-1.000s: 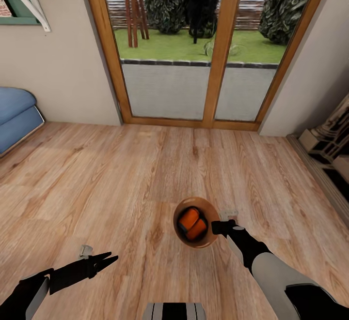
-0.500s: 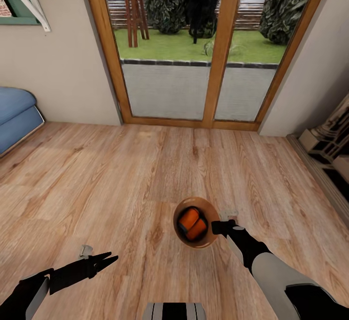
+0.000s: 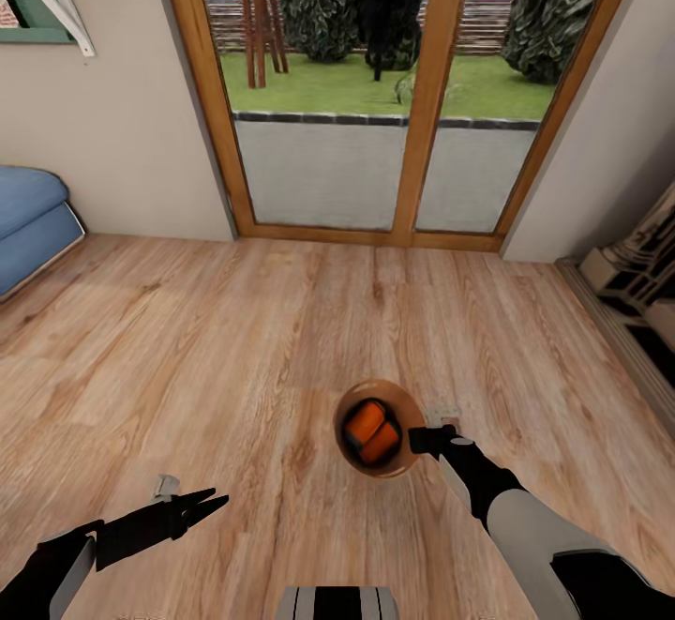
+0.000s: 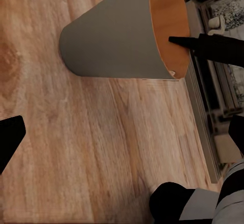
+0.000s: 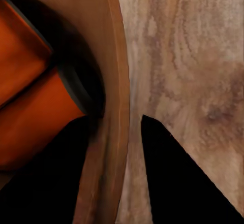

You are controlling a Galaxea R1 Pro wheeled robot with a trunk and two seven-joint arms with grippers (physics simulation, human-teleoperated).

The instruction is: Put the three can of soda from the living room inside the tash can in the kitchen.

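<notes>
Two glass doors (image 3: 375,95) in wood frames take up most of the far wall, with lawn and dark shrubs beyond them. Warm brown plank floor (image 3: 234,339) runs from their sill back toward the robot, so this is the living room. At the left edge sits the corner of a blue sofa (image 3: 28,226), and along the right wall a pale, dark-gapped piece of furniture (image 3: 637,273) that I cannot make out clearly.

Near the middle of the floor is the tash can (image 3: 379,430), upright with its orange-brown inside showing; the left wrist view shows its grey outer wall (image 4: 109,36) tapering toward the base. The right end effector (image 3: 420,439) grips its rim: one finger is inside the wall and one outside, closed on it, as the right wrist view shows (image 5: 122,148). Whether the base touches the planks I cannot tell.

The left end effector (image 3: 211,501) hangs low over bare floor, well apart from the bucket, its fingers spread open and holding nothing.

Inside the bucket lie two orange cans of soda (image 3: 371,430) side by side, touching, seen again close up (image 5: 35,112).
</notes>
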